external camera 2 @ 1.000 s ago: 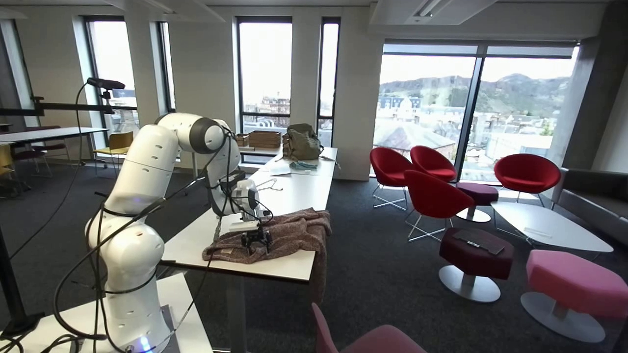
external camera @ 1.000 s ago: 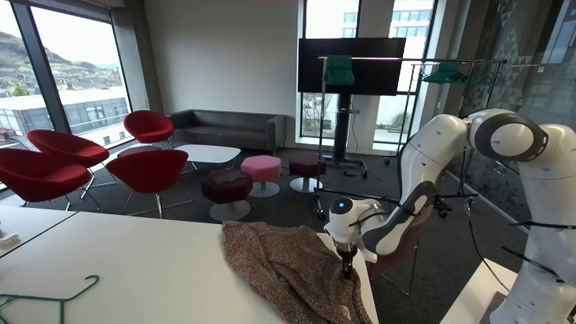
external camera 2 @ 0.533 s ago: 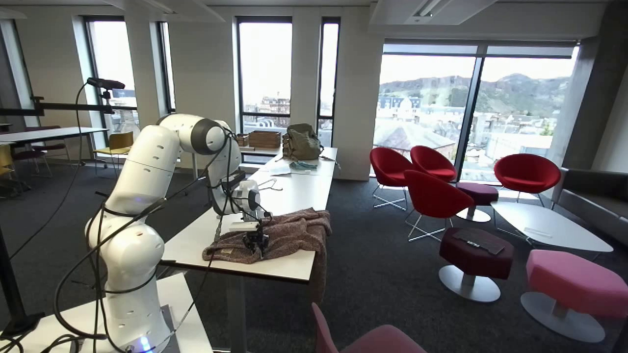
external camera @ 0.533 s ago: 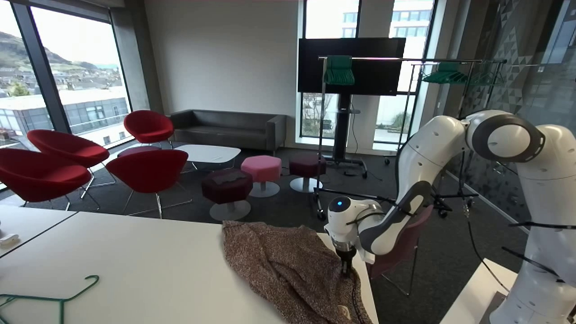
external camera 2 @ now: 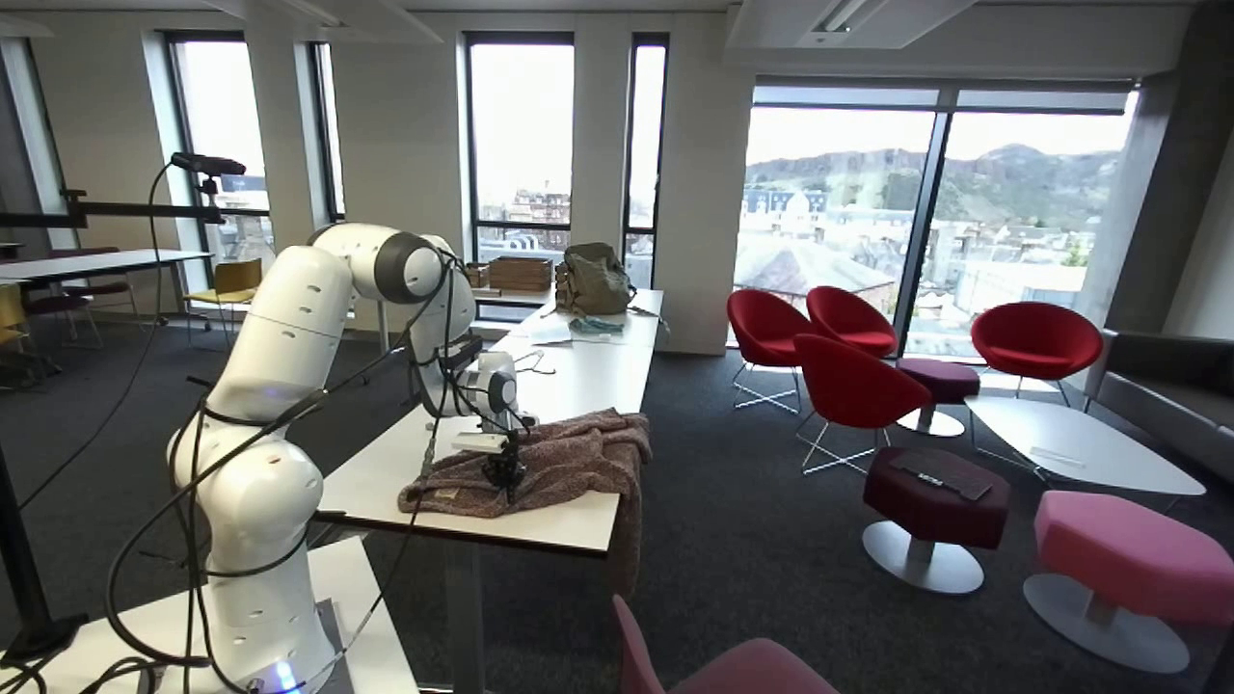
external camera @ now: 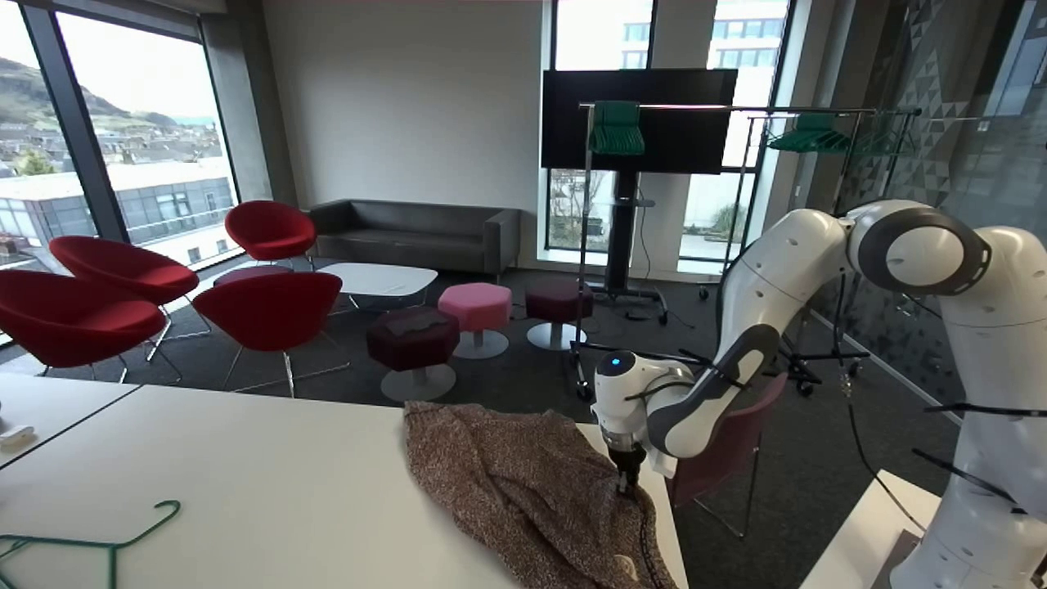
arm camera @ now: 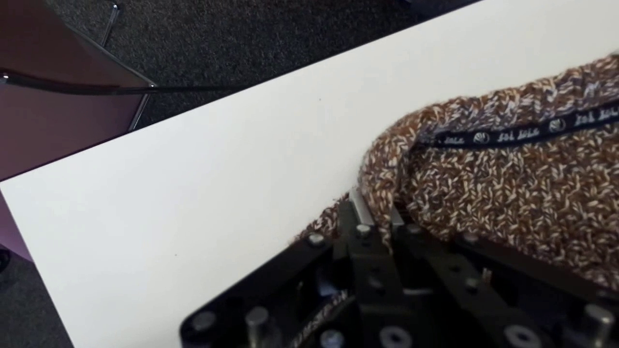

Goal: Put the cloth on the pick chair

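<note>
The cloth, a brown flecked knitted garment, lies spread over the end of the white table, and part of it hangs over the edge in an exterior view. My gripper points down at the cloth near its collar edge. A fold of knit is pinched between the two fingers, which are nearly together. Two pink seats could match the pick chair: a chair by the table end, also a mauve-pink backrest behind my arm, and a pink hexagonal stool. Which one is meant I cannot tell.
A green hanger lies on the white table. Dark red stools, several red armchairs and a clothes rail stand beyond it. A backpack sits at the table's far end.
My gripper's fingers, spread apart a second ago, have come together on a fold of the cloth. The hand is at about the same height. The cloth lies much as before.
</note>
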Controlling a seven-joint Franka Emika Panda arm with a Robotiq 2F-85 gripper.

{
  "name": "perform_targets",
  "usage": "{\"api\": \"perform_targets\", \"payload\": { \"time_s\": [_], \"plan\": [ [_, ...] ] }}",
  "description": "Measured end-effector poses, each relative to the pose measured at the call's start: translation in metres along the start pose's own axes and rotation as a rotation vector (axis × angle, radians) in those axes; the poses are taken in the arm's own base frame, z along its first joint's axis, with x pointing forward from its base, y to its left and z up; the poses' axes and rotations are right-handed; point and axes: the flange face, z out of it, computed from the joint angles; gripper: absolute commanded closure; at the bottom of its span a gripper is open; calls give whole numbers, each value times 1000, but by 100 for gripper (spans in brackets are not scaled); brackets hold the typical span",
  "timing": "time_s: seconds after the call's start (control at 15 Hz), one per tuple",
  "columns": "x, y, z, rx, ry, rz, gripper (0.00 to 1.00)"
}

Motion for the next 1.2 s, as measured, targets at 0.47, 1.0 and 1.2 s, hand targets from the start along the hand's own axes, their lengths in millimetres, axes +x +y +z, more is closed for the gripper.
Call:
{"api": "perform_targets", "payload": {
  "time_s": [0.47, 1.0, 1.2],
  "plan": [
    [5, 52, -65, 48, 143, 200, 99],
    [-29, 109, -167, 32, 300, 373, 99],
    [-34, 100, -186, 37, 335, 360, 99]
  ]
}}
